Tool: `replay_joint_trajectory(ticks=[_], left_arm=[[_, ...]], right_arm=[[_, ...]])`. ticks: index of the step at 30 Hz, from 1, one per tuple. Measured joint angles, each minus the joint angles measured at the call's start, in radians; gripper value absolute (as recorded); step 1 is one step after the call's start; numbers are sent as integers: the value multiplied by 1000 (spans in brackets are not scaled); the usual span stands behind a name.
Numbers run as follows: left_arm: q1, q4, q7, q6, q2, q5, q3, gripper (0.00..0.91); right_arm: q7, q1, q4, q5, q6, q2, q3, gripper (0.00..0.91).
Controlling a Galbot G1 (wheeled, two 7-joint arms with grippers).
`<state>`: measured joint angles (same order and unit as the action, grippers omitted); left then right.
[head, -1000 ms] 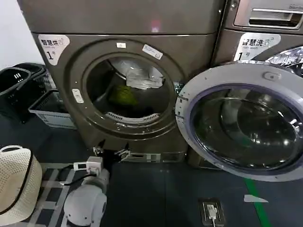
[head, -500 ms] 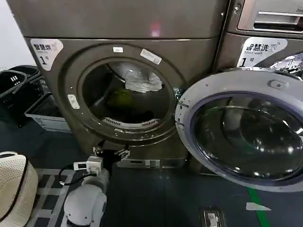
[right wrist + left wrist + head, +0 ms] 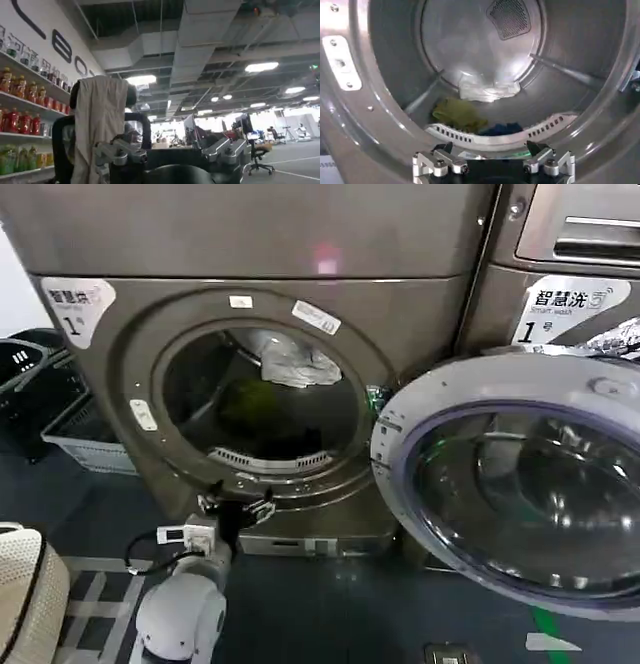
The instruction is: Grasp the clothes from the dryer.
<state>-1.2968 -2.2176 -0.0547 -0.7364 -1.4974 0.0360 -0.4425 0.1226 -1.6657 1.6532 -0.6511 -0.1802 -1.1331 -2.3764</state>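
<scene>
My left gripper (image 3: 236,509) hangs nearest, just in front of the dryer (image 3: 120,384) and below the porthole's lower rim, its fingers (image 3: 434,163) spread wide apart on nothing. Beyond it, over the slotted lint grille (image 3: 495,136), the clothes lie on the drum floor: a yellow-green piece (image 3: 456,113) to the left, a dark piece (image 3: 502,128), perhaps blue, just beside it, and a white piece (image 3: 487,90) farther back against the rear wall. The glass door (image 3: 520,494) stands swung open at right. My right gripper (image 3: 172,155) is raised, facing the room, jaws apart and empty.
</scene>
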Motion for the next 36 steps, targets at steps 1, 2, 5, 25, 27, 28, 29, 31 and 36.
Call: replay_joint_trajectory(ticks=[1, 2, 5, 25, 27, 28, 29, 31, 36], left_arm=[[0, 0, 0, 0, 0, 0, 0, 907], [-1, -1, 0, 0, -1, 0, 0, 907], [-3, -3, 0, 0, -3, 0, 1, 907], [-7, -5, 0, 0, -3, 6, 0, 907], [-7, -4, 0, 0, -3, 7, 0, 907], [-7, -4, 0, 0, -3, 7, 0, 907], [-6, -3, -1, 0, -3, 7, 0, 907], [-4, -1, -1, 0, -4, 8, -1, 907], [11, 11, 10, 0, -8, 11, -16, 907]], right_arm=[[0, 0, 0, 0, 0, 0, 0, 907], [0, 0, -1, 0, 0, 0, -1, 907], [0, -1, -4, 0, 0, 0, -3, 907], [1, 1, -5, 2, 0, -5, 3, 907], [2, 2, -5, 4, 2, -5, 5, 907], [3, 2, -5, 7, 2, -5, 6, 907], [3, 1, -5, 11, 3, -6, 8, 907], [4, 1, -5, 15, 5, -6, 9, 907], [4, 1, -5, 24, 11, -7, 13, 907]])
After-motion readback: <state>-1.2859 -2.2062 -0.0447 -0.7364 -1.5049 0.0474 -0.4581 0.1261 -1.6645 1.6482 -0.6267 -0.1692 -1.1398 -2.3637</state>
